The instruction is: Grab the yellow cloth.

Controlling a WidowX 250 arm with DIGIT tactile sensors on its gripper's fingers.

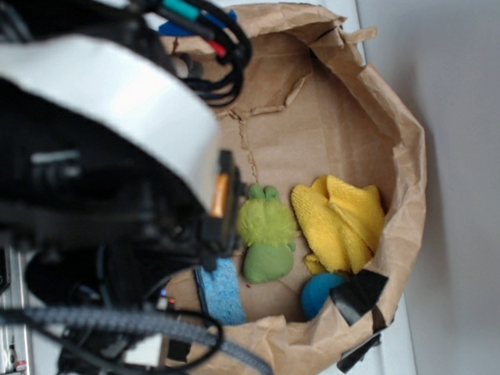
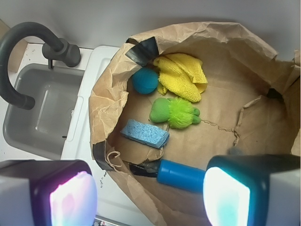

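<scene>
While the arm hangs above the bag, the scene reads as follows.

Yellow cloth (image 2: 182, 75): crumpled in folds on the floor of the brown paper bag (image 2: 113, 89), toward 12 o'clock in the wrist view, untouched by the arm.
Blue ball (image 2: 145, 81): touching the cloth's edge at its 9 o'clock in the wrist view.
Green plush toy (image 2: 173, 113): just beside the cloth at its 6 o'clock.
Light blue sponge (image 2: 145, 133): near the toy at its 8 o'clock, apart from the cloth.
Blue cylinder (image 2: 181, 175): on the bag floor at 6 o'clock of the wrist view.
Gripper (image 2: 150, 193): fingers (image 2: 225, 193) spread wide at the lower edge of the wrist view, nothing between them, well apart from the cloth.
Sink (image 2: 42, 113): outside the bag at 9 o'clock, with a dark faucet (image 2: 28, 42).
</scene>
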